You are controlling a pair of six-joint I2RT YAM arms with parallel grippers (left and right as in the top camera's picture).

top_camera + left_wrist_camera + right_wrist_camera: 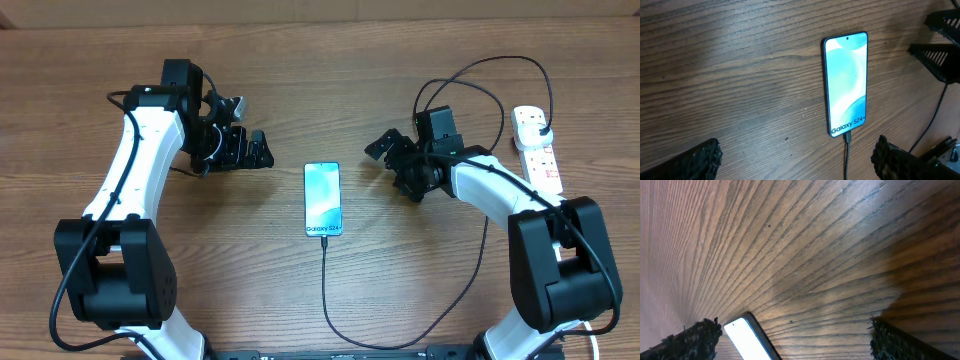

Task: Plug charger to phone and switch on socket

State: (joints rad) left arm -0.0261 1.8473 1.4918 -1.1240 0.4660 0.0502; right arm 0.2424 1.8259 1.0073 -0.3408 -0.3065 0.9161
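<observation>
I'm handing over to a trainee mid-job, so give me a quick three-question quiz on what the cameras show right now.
1. True or false: the charger connector sits at the bottom edge of the phone.
2. Of the left gripper and the right gripper, which holds something? A) left B) right C) neither
3. Fill in: the socket lies on the robot's ____ side of the table.
Key: 1 true; 2 C, both stand open and empty; 3 right.

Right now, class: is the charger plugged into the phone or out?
In: the charger enters the phone at its bottom edge.
</observation>
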